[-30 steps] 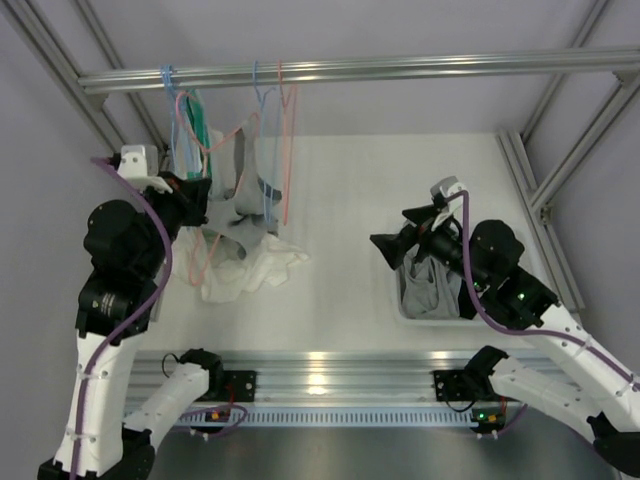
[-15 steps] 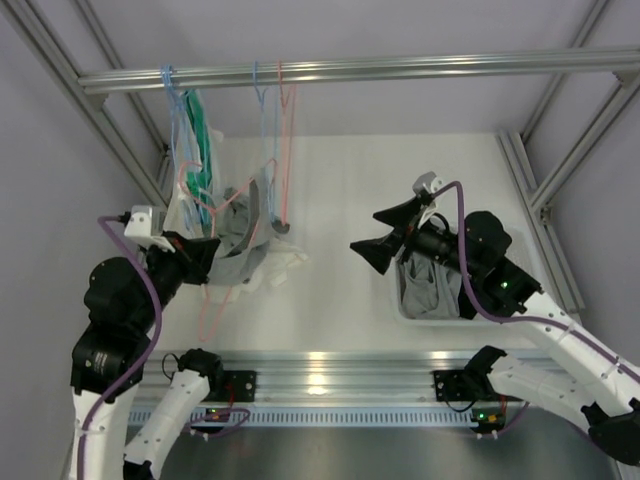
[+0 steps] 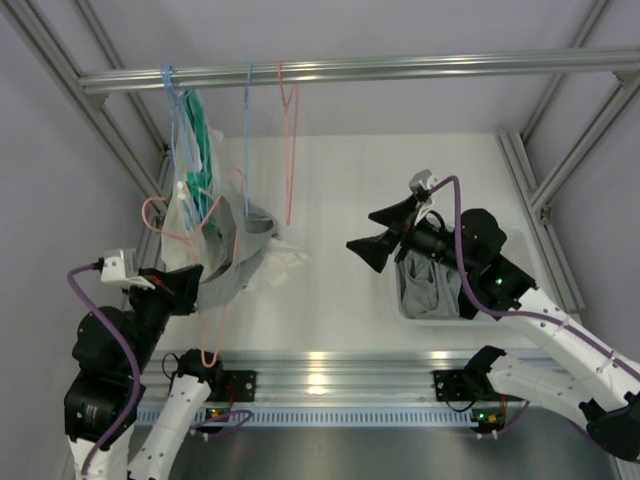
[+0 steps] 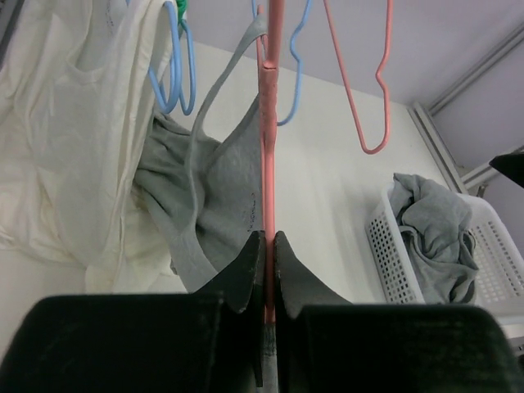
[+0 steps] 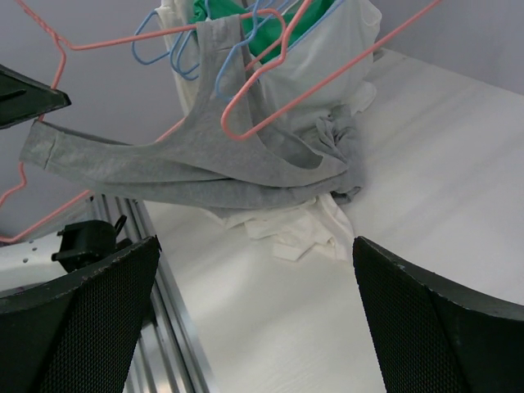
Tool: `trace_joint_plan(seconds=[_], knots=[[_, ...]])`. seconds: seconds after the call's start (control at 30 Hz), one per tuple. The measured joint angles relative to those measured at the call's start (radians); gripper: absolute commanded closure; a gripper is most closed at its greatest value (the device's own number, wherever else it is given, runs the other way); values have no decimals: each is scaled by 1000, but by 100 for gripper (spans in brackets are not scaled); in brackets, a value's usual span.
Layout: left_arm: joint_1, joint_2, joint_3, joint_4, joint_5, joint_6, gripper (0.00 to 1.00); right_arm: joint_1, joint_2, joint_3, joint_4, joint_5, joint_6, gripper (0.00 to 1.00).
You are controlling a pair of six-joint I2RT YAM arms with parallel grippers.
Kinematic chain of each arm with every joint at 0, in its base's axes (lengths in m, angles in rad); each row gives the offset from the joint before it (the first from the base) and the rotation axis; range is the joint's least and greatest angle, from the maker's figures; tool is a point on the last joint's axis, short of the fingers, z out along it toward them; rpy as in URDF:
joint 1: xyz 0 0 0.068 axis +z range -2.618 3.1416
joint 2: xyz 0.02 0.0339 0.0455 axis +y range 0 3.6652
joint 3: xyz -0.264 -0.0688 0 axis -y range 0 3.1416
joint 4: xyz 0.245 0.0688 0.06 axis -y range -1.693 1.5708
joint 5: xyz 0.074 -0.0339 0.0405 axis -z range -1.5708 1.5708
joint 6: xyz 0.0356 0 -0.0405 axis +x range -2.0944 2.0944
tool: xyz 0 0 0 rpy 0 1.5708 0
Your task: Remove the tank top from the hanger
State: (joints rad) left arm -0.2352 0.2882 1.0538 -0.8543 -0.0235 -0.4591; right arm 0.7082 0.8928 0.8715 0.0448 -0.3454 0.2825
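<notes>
Spanning the whole scene is the white table (image 3: 350,190), with a metal rail (image 3: 400,68) running left to right above its far side. At the right sits a white basket (image 4: 391,262) holding crumpled gray clothes (image 3: 428,285). On the left end of the rail hang a white shirt (image 3: 185,215) and a green garment (image 3: 197,120) on blue hangers (image 3: 247,120), and a bare pink hanger (image 3: 288,140) hangs just right of them. A heap of white cloth (image 3: 278,265) lies on the table below.

The left gripper (image 4: 268,237), at the near left, is pinched tight on the thin rod of a second pink hanger (image 4: 268,164), which is off the rail and tilted. The gray tank top (image 4: 225,188) is on this held hanger: one strap loops over its upper part and the body sags to the right of the rod, stretched out above the white heap.

The right gripper (image 3: 372,232) hovers over the middle of the table, just left of the basket, its jaws spread wide and holding nothing, well apart from the tank top.
</notes>
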Motion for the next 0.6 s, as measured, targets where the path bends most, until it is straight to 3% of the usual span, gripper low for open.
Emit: trace_joint_plan(seconds=[0.2,0.43,0.6], knots=[[1,41,-26,4,67,-29,100,0,0,0,0,2,1,1],[6,-49,-68,-19,42,-43,100,0,0,-1,0,3,1,1],[7,11,-68,-6,179,-34,100,0,0,-1,1,4,3,1]])
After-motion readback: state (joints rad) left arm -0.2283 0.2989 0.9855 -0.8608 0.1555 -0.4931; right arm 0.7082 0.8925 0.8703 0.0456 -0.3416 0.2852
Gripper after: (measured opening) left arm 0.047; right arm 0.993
